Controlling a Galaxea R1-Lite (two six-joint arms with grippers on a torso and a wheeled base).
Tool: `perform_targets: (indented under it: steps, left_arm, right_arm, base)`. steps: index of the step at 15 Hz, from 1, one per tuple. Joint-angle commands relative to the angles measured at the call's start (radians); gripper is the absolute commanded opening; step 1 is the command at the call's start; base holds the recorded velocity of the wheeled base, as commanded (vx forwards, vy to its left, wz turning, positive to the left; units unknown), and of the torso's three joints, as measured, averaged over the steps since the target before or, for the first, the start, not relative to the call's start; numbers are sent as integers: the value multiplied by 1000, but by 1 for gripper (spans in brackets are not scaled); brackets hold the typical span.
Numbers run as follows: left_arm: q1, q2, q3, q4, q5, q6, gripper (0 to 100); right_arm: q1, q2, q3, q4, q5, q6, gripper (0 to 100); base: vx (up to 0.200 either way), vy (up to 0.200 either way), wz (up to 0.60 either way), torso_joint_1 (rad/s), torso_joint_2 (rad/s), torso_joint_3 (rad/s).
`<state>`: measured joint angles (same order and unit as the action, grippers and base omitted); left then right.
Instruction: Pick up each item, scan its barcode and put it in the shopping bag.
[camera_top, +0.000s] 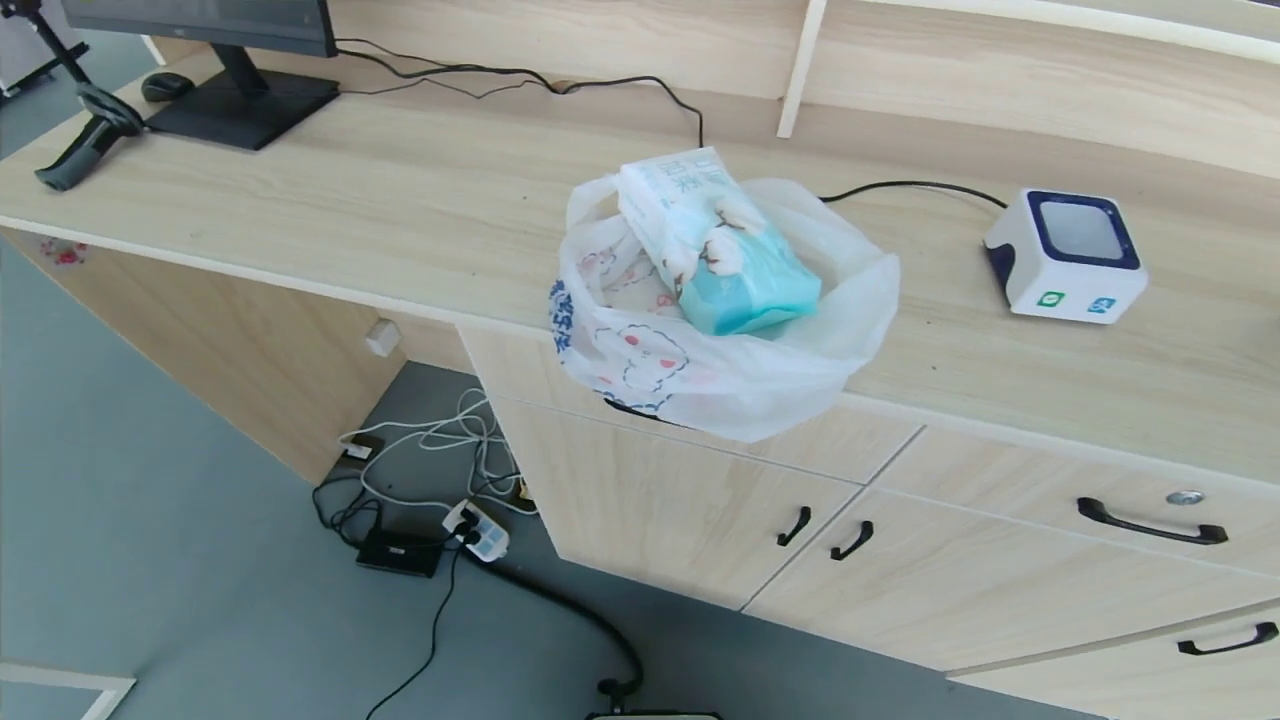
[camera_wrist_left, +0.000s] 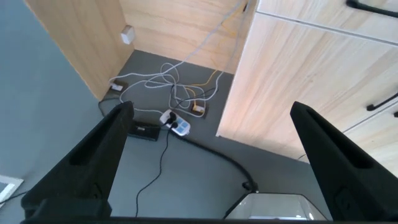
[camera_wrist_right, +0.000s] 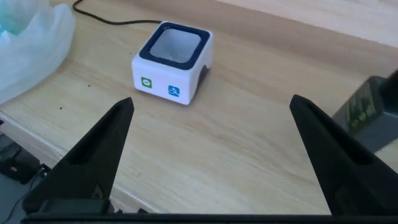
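A white plastic shopping bag (camera_top: 700, 350) sits at the counter's front edge, its mouth wide. A teal and white tissue pack (camera_top: 715, 245) lies inside it, sticking out at the top. To the bag's right stands the white barcode scanner box (camera_top: 1068, 255) with a dark window on top, cabled to the back; the same scanner (camera_wrist_right: 173, 62) appears in the right wrist view, with the bag's edge (camera_wrist_right: 28, 43) beside it. My right gripper (camera_wrist_right: 211, 109) hovers open over the counter in front of the scanner. My left gripper (camera_wrist_left: 211, 112) hangs open below counter height, over the floor beside the cabinet.
A monitor base (camera_top: 245, 105), a mouse (camera_top: 165, 85) and a hand-held scanner (camera_top: 90, 140) stand at the counter's far left. A dark grey object (camera_wrist_right: 373, 115) lies on the counter near the right gripper. Cables and a power strip (camera_top: 475, 530) lie on the floor. Drawers with black handles (camera_top: 1150, 525) front the cabinet.
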<state>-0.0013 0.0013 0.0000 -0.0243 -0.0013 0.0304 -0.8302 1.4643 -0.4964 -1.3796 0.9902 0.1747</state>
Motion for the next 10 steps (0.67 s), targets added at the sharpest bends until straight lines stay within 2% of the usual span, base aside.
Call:
perform_targets:
  steps: [1,4,5,6,7,8,9,10]
  left_arm:
    - [0,0,0,0,0,0,100]
    - [0,0,0,0,0,2,100]
    - [0,0,0,0,0,2,100]
    - [0,0,0,0,0,2,100]
    - [0,0,0,0,0,2,100]
    - [0,0,0,0,0,2,100]
    - [0,0,0,0,0,3,100]
    - [0,0,0,0,0,5,100]
  right_arm:
    - [0,2,-1,-1,1,0,100]
    - [2,4,-2,-3,2,0,100]
    - [33,2,2,-3,2,-1,100]
    - [126,-4,12,-3,-2,-9,100]
    - [272,-22,44,-3,-15,-34,100]
    - [361,-35,68,-1,-61,-40,100]
    - [480,-36,75,-1,-159,-41,100]
    - [534,-35,76,-1,-228,-38,100]
  base:
    - [0,0,-600,12,-2,2]
    - [0,0,-600,4,5,2]
    - [0,0,-600,2,2,-2]
    - [0,0,0,0,0,0]
    - [0,0,0,0,0,0]
    - [0,0,0,0,0,0]
    - [0,0,0,0,0,0]
    - [0,0,0,0,0,0]
